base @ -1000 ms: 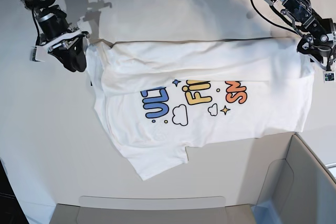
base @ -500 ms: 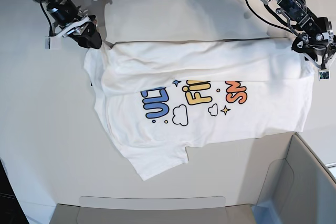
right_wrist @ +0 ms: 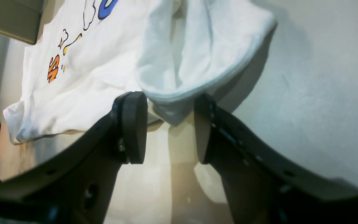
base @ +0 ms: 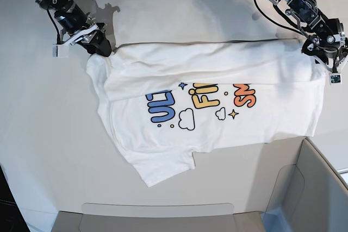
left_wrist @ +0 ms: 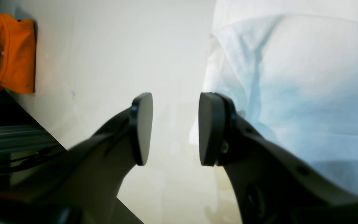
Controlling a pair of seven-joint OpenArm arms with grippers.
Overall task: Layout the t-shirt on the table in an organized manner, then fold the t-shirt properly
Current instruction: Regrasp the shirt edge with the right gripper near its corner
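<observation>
T-shirt point(base: 217, 112), one, between two pairs of spread fingers point(left_wrist: 144, 129) point(right_wrist: 210, 130), neither pair clamped on cloth.

The base view is brightly and evenly lit, with the table point(base: 49, 129) pale and a soft shadow cast by the right arm point(base: 68, 17). In the right wrist view, light washes out the tabletop below the jaws, while a darker shadow lies under the raised cloth of the t-shirt point(right_wrist: 197, 62), just beyond and to the right of the jaws. That cloth edge between the fingertips is slightly soft. In both wrist views, the gripper parts nearest the camera blur heavily below the jaws.
</observation>
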